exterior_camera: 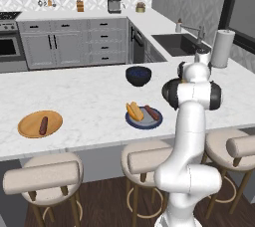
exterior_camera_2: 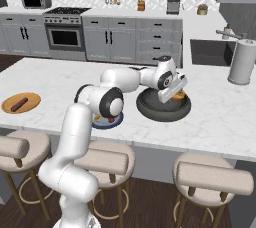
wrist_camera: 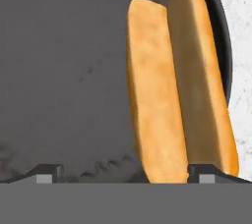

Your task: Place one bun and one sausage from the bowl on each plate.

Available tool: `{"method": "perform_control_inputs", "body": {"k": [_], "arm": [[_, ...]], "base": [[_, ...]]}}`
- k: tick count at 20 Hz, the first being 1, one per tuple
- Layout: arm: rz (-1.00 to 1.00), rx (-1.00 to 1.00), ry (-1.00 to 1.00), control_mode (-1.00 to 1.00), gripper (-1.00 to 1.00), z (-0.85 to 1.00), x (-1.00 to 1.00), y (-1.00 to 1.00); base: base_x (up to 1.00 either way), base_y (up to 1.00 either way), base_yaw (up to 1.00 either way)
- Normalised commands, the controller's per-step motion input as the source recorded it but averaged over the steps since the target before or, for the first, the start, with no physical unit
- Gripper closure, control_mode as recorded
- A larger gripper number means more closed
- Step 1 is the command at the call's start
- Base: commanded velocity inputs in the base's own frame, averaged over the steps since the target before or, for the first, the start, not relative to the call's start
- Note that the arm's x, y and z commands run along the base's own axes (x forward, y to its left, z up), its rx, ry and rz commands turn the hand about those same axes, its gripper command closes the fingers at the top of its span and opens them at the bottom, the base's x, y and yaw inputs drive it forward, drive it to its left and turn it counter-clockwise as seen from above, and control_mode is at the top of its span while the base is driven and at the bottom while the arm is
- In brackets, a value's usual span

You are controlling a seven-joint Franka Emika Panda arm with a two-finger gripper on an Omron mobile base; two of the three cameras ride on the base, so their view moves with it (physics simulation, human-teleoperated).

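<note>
One golden bun (wrist_camera: 172, 85) lies in the wide dark bowl (wrist_camera: 64, 70) near its rim. My gripper (wrist_camera: 125, 174) hangs open just above it, and the bun's near end sits by the right fingertip (wrist_camera: 202, 173). In the right base view the gripper (exterior_camera_2: 172, 93) is lowered into the bowl (exterior_camera_2: 150, 109) over the bun (exterior_camera_2: 179, 95). The blue-grey plate (exterior_camera: 143, 124) carries a bun (exterior_camera: 134, 111) and a sausage (exterior_camera: 152, 113). A single sausage (exterior_camera: 43, 125) rests on the tan wooden plate (exterior_camera: 30, 130), far left on the counter.
A smaller dark blue bowl (exterior_camera: 138, 75) stands behind the blue-grey plate. A paper towel roll (exterior_camera_2: 242, 62) stands at the counter's right end beside the sink (exterior_camera: 174, 43). Stools (exterior_camera_2: 212, 177) line the near edge of the counter.
</note>
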Motion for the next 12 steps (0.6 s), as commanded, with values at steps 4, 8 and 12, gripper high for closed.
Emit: {"method": "perform_control_inputs", "body": {"k": [4,8,12], "arm": [[0.11,0.0,0.1,-1.0,-1.0,-0.07,0.23,-0.18],[0.21,-0.01,0.06,-1.0,-1.0,-0.08,-0.06,-0.08],[0.22,-0.02,0.04,-1.0,-1.0,-0.26,-0.04,0.0]], "base": [[0.0,0.0,0.0],[0.0,0.0,0.0],[0.0,0.0,0.0]]}}
